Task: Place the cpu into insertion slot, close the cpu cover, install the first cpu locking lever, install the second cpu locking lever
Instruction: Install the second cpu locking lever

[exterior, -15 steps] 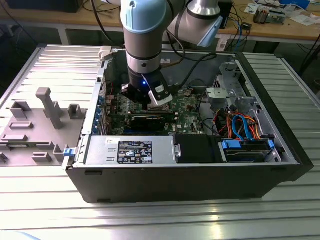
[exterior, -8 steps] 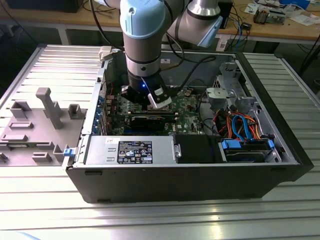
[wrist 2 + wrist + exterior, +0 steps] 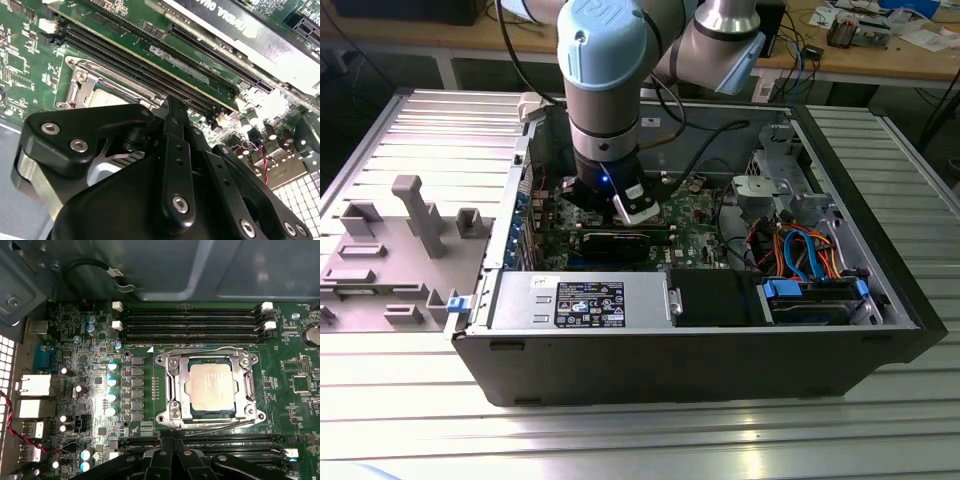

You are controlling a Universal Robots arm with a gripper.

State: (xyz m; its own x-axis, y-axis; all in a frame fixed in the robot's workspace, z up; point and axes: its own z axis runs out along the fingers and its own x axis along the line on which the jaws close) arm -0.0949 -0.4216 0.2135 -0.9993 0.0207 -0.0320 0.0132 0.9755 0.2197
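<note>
The cpu (image 3: 212, 387) sits under the closed cpu cover (image 3: 175, 390); the pincer (image 3: 172, 452), fingers together and empty, should press each lever squarely.

Insertion slot (image 3: 97, 92) half hidden behind tool (image 3: 172, 107) in second wrist view; tool fingertips cut off in first wrist view.
</note>
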